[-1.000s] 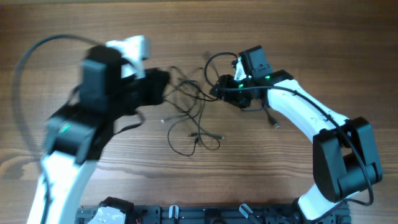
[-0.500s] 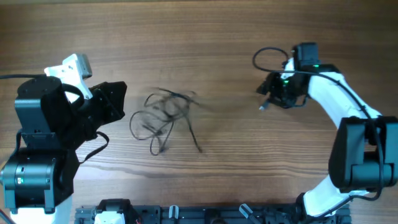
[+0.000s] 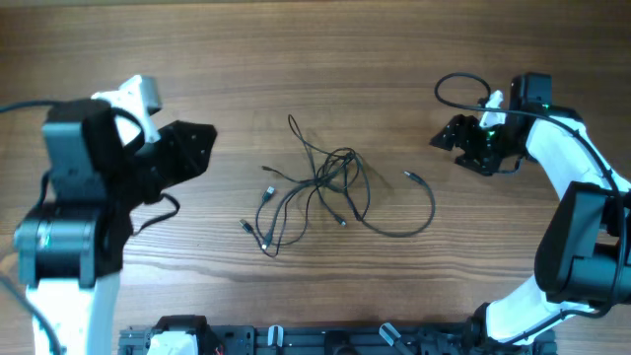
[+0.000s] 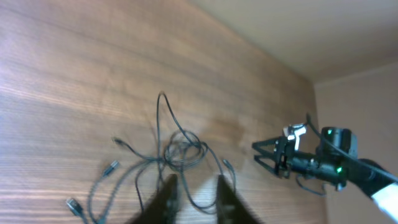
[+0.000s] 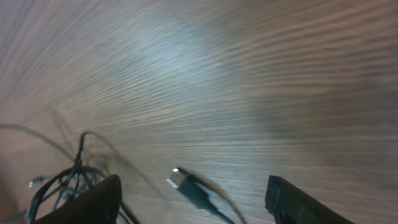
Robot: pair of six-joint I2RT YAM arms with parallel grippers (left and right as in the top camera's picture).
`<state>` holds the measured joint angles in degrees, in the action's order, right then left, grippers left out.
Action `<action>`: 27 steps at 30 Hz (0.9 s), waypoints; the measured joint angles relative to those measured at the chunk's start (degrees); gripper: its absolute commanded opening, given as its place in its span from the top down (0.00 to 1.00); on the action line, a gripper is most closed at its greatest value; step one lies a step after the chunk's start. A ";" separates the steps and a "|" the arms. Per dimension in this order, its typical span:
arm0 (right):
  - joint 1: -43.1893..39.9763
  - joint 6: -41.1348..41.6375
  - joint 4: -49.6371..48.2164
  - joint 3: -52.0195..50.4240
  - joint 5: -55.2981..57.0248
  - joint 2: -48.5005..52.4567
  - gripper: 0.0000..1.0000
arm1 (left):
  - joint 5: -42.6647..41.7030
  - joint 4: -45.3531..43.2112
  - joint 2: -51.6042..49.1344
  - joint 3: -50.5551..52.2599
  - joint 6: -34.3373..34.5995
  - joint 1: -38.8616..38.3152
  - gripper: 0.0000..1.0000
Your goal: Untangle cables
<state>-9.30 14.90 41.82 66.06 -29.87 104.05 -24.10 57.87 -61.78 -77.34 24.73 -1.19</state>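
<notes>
Cables (image 3: 325, 192), thin dark grey-black cords, lie tangled on the brown wooden table (image 3: 296, 59) between the narrowly parted, empty left claw (image 4: 194, 183) and the wide-open, empty right claw (image 5: 193, 183).

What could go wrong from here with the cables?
1. The cables cross tightly at the centre knot; pulling one loop could cinch it.
2. Strands are thin and bunched, so the left hand or right hand, both open, may pinch several at once.
3. The loose plug could snag.
</notes>
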 measured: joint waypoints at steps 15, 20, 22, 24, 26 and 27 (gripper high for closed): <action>-0.85 2.45 2.19 0.00 0.59 -7.76 0.16 | -1.20 -15.23 -28.98 -0.04 9.05 -27.52 0.30; -0.94 3.04 4.98 0.00 2.89 -14.38 0.13 | 0.70 -23.54 -39.98 -0.04 17.86 -34.51 0.39; -0.94 3.04 5.90 0.00 3.80 -15.67 0.13 | 1.11 -25.73 -43.87 -0.07 20.57 -36.61 0.51; -0.94 3.04 6.32 0.00 4.44 -16.11 0.13 | 1.55 -26.53 -46.82 -0.07 22.84 -38.10 0.89; -0.94 3.04 6.80 0.00 4.74 -16.11 0.12 | 1.75 -26.99 -49.77 -0.07 24.28 -39.78 0.96; -0.94 3.06 6.95 0.00 4.90 -16.11 0.10 | 1.77 -27.02 -50.53 -0.07 24.63 -40.30 0.96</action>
<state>-10.24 17.96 48.77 66.06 -24.97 87.94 -22.33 30.85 -112.31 -77.41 49.36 -41.50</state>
